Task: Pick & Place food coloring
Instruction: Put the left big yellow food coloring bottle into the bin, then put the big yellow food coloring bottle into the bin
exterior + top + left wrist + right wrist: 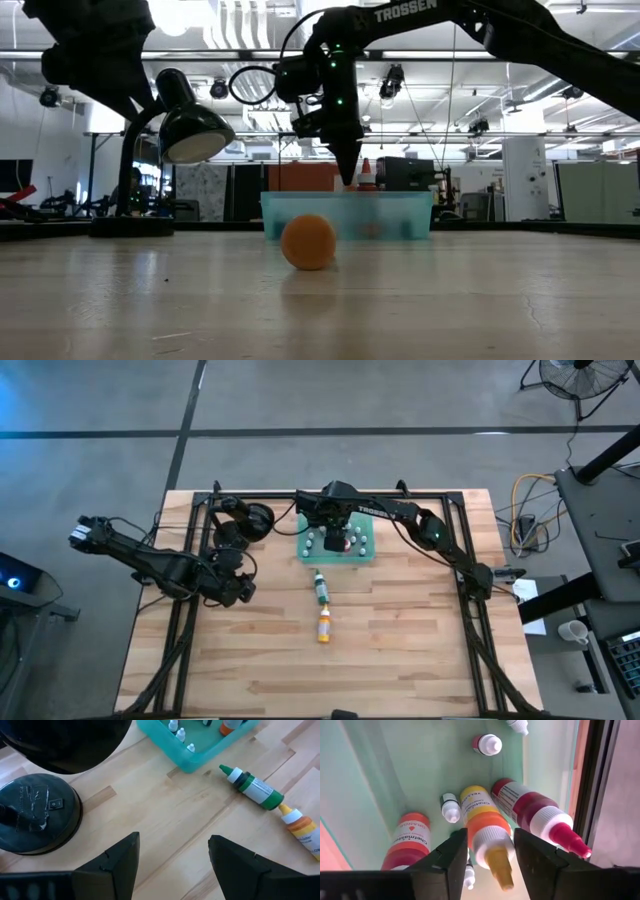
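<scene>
A green tray point(305, 556) at the table's far middle holds several food coloring bottles standing upright: a yellow one point(480, 812), a red one point(530, 807), an orange one point(410, 837) and small white-capped ones point(451, 808). My right gripper point(490, 840) points down into the tray point(400, 215), open, with a finger close on each side of the yellow bottle's cap. A green bottle point(320, 586) and an orange-yellow bottle point(324, 626) lie on their sides on the table nearer the front. My left gripper point(172, 845) hovers open to their left, holding nothing. My right gripper's fingers point(455, 852) stand close on both sides of the yellow bottle's orange-and-white cap point(490, 832), coming from above. I cannot tell whether they touch it. The bottle stands upright on the tray floor.
A black desk lamp point(250, 520) stands left of the tray, its round base point(37, 815) close to my left gripper. A black metal frame point(462, 560) runs round the work area. Bare wooden table lies toward the near edge.
</scene>
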